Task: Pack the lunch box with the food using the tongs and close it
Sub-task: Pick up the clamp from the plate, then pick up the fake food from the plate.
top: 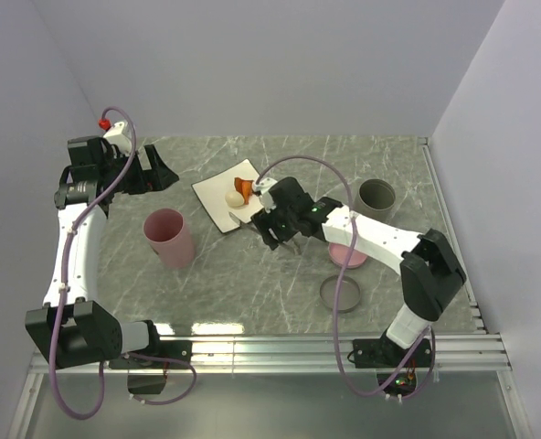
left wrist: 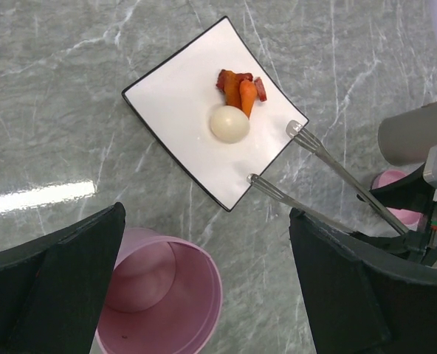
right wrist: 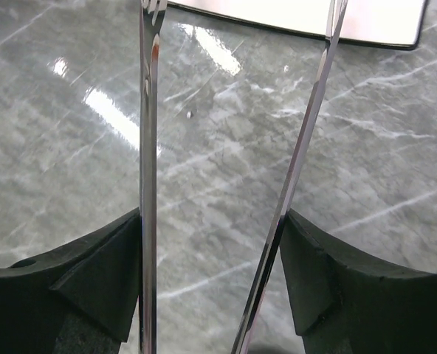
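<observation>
**At the plate's near edge: tongs poised for a pick-up**

On the grey marbled table (top: 252, 293), the white square plate (left wrist: 181, 110) carries all the food: a white egg-like ball (left wrist: 229, 124) with orange-brown pieces (left wrist: 241, 90) touching its far side. The right gripper (right wrist: 212, 236) holds the tongs (left wrist: 344, 172). Its fingers are set fairly wide, one pressed on the outside of each silver arm, so the tong tips stand apart. Both tips reach the plate's rim, short of the ball; whether they rest on the rim or hover over it cannot be told. The left gripper (top: 159, 174) is spread fully and holds nothing, hanging high to the left of the plate, near a pink cup (left wrist: 167, 295).

Step in hand, as judged: approach to the food, with nothing packed yet. The pink cup may serve as the lunch box, though the views do not settle this. The next move calls for sliding the tips forward to either side of one item, then squeezing gently. The round ball is likely to roll or slip.
</observation>
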`<state>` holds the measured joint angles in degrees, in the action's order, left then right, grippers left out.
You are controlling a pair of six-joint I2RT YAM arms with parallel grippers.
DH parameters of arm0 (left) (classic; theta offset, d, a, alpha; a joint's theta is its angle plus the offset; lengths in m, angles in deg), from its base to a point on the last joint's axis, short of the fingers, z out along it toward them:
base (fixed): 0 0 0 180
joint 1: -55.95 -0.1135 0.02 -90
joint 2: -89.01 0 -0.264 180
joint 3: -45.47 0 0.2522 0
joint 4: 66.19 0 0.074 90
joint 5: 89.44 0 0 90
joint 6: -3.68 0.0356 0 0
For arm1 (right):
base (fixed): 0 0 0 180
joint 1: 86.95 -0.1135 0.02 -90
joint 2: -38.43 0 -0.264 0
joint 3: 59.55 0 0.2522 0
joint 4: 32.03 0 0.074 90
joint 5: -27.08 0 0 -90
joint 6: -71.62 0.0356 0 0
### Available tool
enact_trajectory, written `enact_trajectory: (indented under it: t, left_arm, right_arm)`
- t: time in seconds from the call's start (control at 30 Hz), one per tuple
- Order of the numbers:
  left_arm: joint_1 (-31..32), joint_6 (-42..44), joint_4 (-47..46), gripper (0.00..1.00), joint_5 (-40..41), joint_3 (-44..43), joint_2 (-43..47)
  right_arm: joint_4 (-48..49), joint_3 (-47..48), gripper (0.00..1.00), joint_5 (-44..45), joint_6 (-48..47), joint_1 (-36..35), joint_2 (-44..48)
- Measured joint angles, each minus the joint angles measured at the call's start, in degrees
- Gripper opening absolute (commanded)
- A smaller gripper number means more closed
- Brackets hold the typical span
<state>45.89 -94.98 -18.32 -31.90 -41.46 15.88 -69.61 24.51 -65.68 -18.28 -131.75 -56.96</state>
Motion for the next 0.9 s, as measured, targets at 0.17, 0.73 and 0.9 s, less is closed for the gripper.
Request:
enact_trajectory:
  t: [0.17,0.73,0.9]
  left_arm:
    - [0.0,0.0,0.5,0.99,-1.3,0.0,0.5]
    - [0.0,0.0,0.0,0.99,-5.0,-0.4,2.1]
    - [0.0,0.0,-0.2,0.99,-5.2,-0.5,2.1]
  right_arm:
    - [-3.4,0.3,0.73,-0.2,-2.1,0.0,4.8]
    - [-6.0,13.8,0.62,-5.6,-13.5,0.0,1.9]
    - [-6.5,18.0,0.62,-6.7,-13.6,0.4,-5.4]
